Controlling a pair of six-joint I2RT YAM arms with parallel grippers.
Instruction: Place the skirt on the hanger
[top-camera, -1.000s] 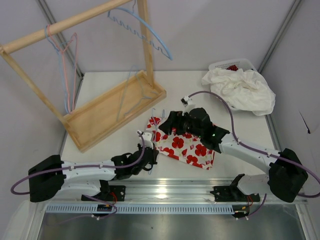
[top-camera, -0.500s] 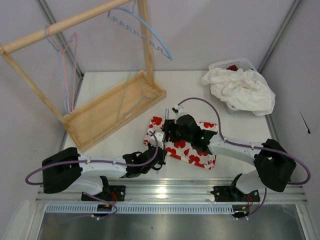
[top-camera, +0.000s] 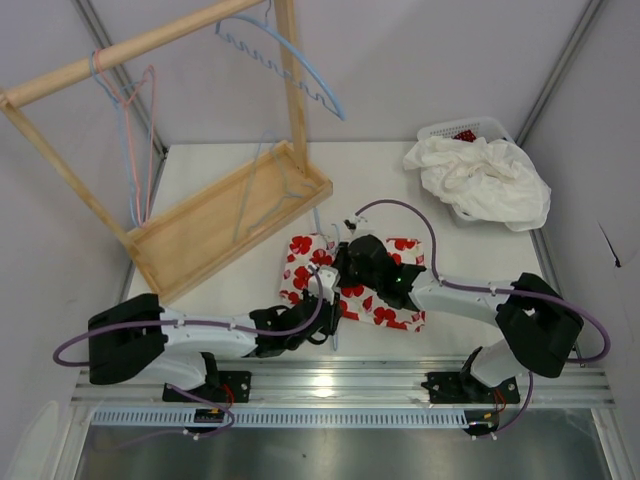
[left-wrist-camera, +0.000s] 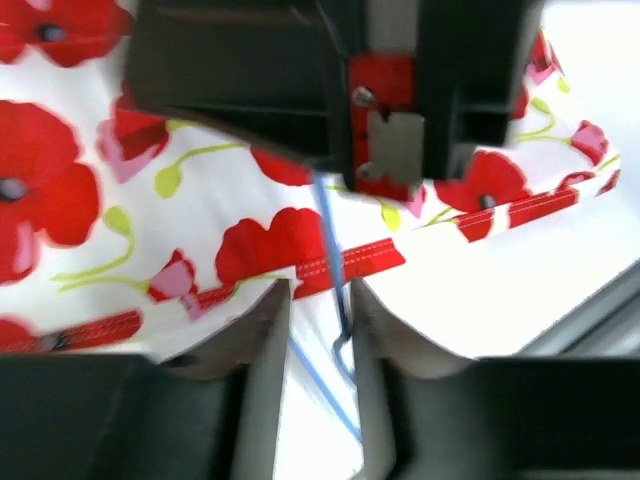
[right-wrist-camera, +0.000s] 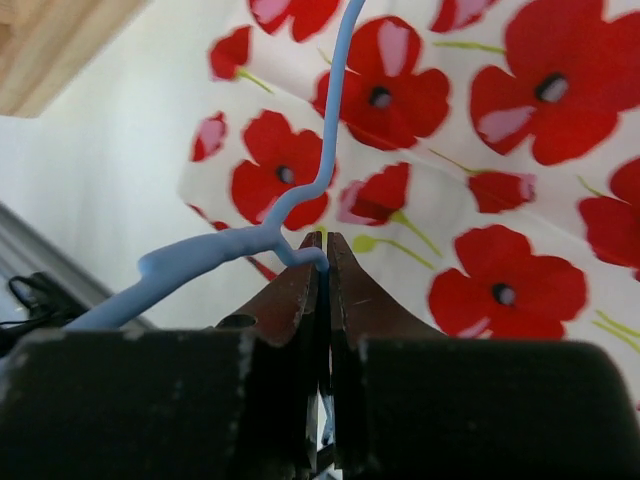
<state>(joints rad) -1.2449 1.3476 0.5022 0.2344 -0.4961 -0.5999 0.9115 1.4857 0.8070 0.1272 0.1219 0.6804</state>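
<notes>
My right gripper (right-wrist-camera: 322, 252) was pinched tight on the thin light-blue wire hanger (right-wrist-camera: 336, 90). Its wire bent off to the left from the fingertips, over the white fabric skirt with red poppy print (right-wrist-camera: 520, 130) that lay flat beneath them. My left gripper (left-wrist-camera: 320, 300) stood only narrowly parted, with the same blue wire running lengthwise through the gap, unclamped, and the skirt's red hem band crossing just ahead of its tips.
</notes>
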